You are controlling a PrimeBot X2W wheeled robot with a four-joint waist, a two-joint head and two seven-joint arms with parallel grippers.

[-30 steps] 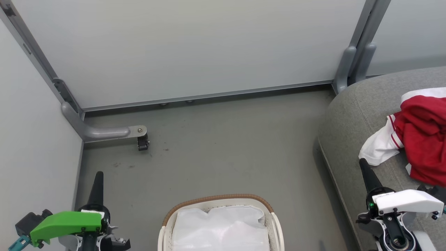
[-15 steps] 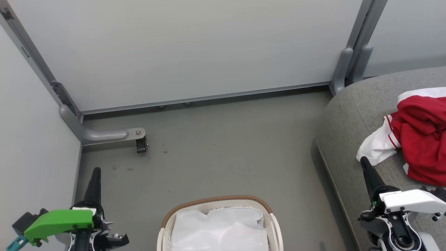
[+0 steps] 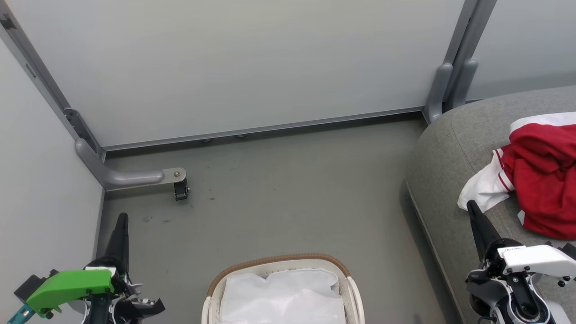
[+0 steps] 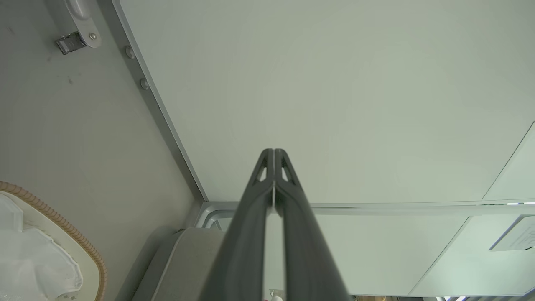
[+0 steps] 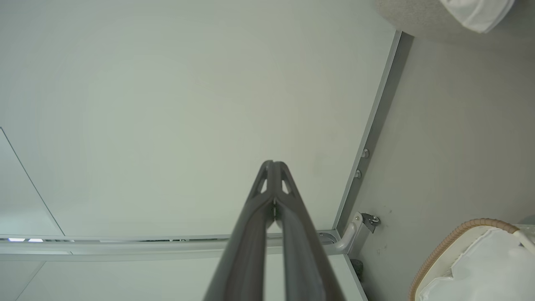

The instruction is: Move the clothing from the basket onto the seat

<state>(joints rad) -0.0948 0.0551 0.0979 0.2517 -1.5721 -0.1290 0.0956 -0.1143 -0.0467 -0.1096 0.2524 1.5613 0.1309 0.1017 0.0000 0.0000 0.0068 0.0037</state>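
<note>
left fingers (image 3: 119,234): being held pressed shut, gripping nothing, over the floor (image 3: 270,189)
basket (image 3: 279,260): just the white liner (image 3: 283,297) being shown inside, looks emptied tbh
right fingers (image 3: 480,225): being held shut too, empty, just beside a white sleeve
clothing (image 3: 540,175): lying in a crumpled heap on the seat (image 3: 450,148); probably light, soft and floppy, so best pinched at a bunched fold

a dull grey floor (image 3: 288,189) spreads across the middle, with a few dark scuffs (image 3: 155,220) toward its left. a pale partition panel (image 3: 252,63) stands at the far side and a second panel (image 3: 40,189) along the left. a curved grey support foot (image 3: 121,177) reaches out from the far left corner, ending in a small black caster (image 3: 181,191). two grey posts (image 3: 454,76) rise at the far right.
</note>
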